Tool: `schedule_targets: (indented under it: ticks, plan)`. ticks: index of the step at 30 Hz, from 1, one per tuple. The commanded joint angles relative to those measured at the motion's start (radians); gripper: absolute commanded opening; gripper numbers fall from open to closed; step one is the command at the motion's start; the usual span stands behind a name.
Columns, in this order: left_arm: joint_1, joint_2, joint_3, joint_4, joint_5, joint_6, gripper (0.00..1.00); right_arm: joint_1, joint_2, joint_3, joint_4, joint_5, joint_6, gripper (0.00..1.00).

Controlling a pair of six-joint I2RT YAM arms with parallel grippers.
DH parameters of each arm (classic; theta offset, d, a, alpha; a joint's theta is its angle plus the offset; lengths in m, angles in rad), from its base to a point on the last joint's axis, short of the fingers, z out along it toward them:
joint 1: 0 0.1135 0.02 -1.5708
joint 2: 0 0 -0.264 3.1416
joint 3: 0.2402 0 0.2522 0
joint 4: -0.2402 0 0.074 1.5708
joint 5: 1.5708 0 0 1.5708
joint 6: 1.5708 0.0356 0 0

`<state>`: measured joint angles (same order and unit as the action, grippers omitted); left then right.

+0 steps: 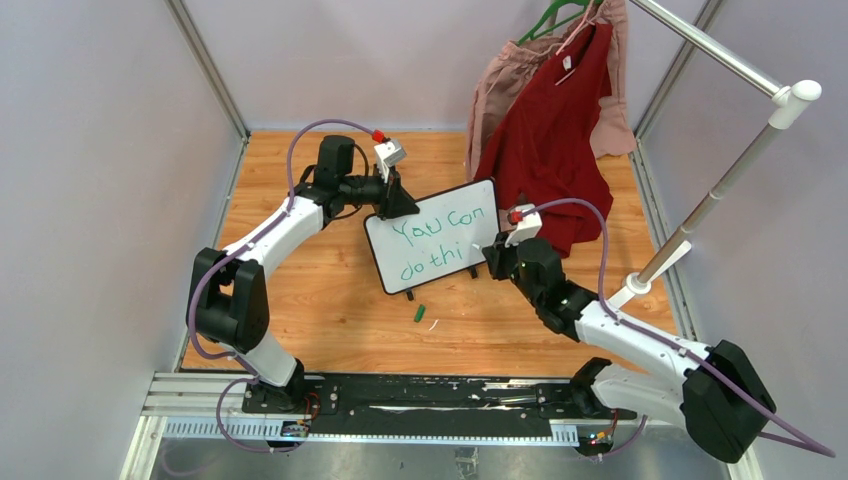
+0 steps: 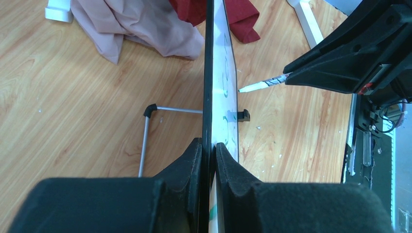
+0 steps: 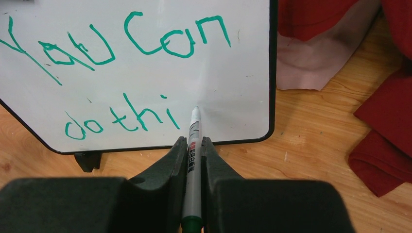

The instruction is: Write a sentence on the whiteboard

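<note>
From above, the whiteboard [image 1: 455, 215] stands propped at a tilt near the middle of the wooden table [image 1: 330, 300]. It carries the sentence [image 1: 437, 241] in green, 2 lines reading "You can" and "do thi". A green marker cap [image 1: 421, 313] lies just in front.

Left wrist view: the left gripper [image 2: 208, 150] pinches the board's black-framed edge.

Right wrist view: the right gripper [image 3: 194, 145] clamps a marker [image 3: 194, 127], its tip at the board just right of the "i".

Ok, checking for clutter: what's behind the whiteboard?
Behind the whiteboard, its wire prop rests on the wooden table, with a pink cloth and red garment farther back. From above, the board hides the prop.
</note>
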<state>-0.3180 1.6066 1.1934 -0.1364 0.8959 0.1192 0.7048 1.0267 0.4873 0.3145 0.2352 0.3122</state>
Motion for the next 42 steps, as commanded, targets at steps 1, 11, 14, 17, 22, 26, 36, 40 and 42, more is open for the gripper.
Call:
schedule_targets:
  ticks: [1, 11, 14, 17, 22, 26, 36, 40, 42]
  plan:
    - [-0.01, 0.0, -0.02, 0.023, -0.036, 0.029, 0.0, 0.012, 0.018, 0.041, 0.025, 0.008, -0.025, 0.0]
    - [-0.01, -0.001, -0.02, 0.026, -0.038, 0.028, 0.0, 0.027, 0.036, 0.059, 0.046, 0.02, -0.025, 0.0]
    - [-0.01, -0.002, -0.02, 0.026, -0.039, 0.026, 0.0, 0.027, 0.033, 0.057, 0.053, 0.027, -0.023, 0.0]
    - [-0.01, -0.002, -0.02, 0.027, -0.038, 0.025, 0.0, 0.026, 0.036, 0.059, 0.051, 0.032, -0.023, 0.0]
    - [-0.01, -0.005, -0.021, 0.029, -0.037, 0.024, 0.0, 0.025, 0.046, 0.064, 0.053, 0.035, -0.021, 0.0]
    - [-0.01, -0.005, -0.021, 0.029, -0.037, 0.023, 0.0, 0.027, 0.053, 0.072, 0.047, 0.036, -0.022, 0.0]
    - [-0.01, -0.006, -0.021, 0.035, -0.035, 0.019, 0.0, 0.026, 0.074, 0.081, 0.043, 0.031, -0.021, 0.0]
    - [-0.012, -0.006, -0.021, 0.037, -0.035, 0.017, 0.0, 0.027, 0.087, 0.09, 0.041, 0.014, -0.019, 0.0]
    - [-0.012, -0.005, -0.021, 0.037, -0.034, 0.016, 0.0, 0.029, 0.092, 0.092, 0.04, 0.01, -0.018, 0.0]
